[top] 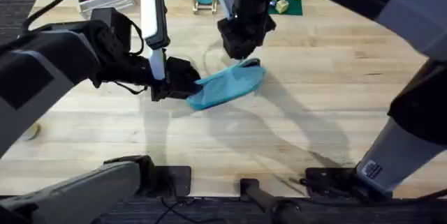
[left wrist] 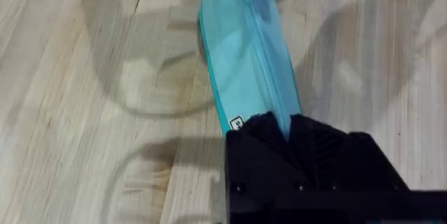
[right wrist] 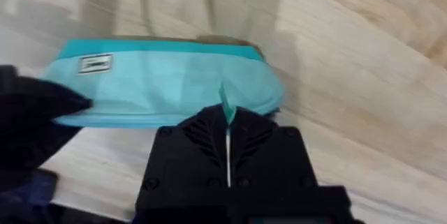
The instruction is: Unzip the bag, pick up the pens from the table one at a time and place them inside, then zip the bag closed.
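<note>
Held up above the tabletop (top: 293, 112), the light-blue bag (top: 227, 86) is pinched by my left tool (top: 183, 83); my right tool (top: 243, 48) clamps its zipper tab (right wrist: 225, 107).

Both ends of the bag (top: 227, 86) are blocked (left gripper (top: 183, 83) one end, right gripper (top: 242, 51) the other); the table (top: 279, 133) nearer the bases lies open.

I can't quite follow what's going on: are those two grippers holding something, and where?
Both hold the bag: the left gripper clamps one end, the right gripper pinches the zipper pull tab at the other.
</note>
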Available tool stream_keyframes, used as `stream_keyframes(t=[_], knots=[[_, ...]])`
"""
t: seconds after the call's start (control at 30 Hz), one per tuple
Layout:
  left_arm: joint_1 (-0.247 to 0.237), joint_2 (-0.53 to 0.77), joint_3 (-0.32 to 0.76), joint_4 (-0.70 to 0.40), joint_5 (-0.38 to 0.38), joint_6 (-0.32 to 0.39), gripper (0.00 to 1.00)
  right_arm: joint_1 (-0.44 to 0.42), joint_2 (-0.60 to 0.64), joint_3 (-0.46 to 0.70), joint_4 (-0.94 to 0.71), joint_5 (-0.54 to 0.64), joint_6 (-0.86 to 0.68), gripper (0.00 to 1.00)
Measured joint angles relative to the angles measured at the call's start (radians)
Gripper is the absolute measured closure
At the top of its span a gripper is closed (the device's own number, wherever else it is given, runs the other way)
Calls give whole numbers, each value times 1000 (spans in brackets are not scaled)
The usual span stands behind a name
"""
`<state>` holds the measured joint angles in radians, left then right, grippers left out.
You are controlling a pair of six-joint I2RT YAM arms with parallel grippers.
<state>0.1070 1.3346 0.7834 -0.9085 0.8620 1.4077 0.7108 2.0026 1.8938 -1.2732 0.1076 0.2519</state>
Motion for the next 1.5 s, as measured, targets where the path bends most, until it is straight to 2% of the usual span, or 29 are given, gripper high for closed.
stream_keyframes(t=[0.33,0.5,0.63,0.73,1.03,1.3,1.37,1.4,1.5], knots=[[-8,0,0,4,6,-5,956,-112,0,0,-22,34,-48,968],[-14,0,0,11,17,-7,956,-179,0,0,-27,12,-51,968],[-17,0,0,14,20,-9,956,-201,0,-17,-1,-25,-50,968],[-17,0,0,11,16,-9,956,-213,0,-91,73,-20,-35,967],[-17,0,0,17,18,-10,956,-239,-8,-423,449,-4,97,968],[-17,0,0,12,18,-9,956,-241,-36,-462,468,-4,160,968],[-17,0,0,12,18,-9,956,-241,-37,-457,452,3,159,908],[-17,0,0,10,15,-9,956,-243,-37,-450,433,10,155,843],[-12,0,0,3,7,-9,956,-255,-37,-408,346,45,121,431]])
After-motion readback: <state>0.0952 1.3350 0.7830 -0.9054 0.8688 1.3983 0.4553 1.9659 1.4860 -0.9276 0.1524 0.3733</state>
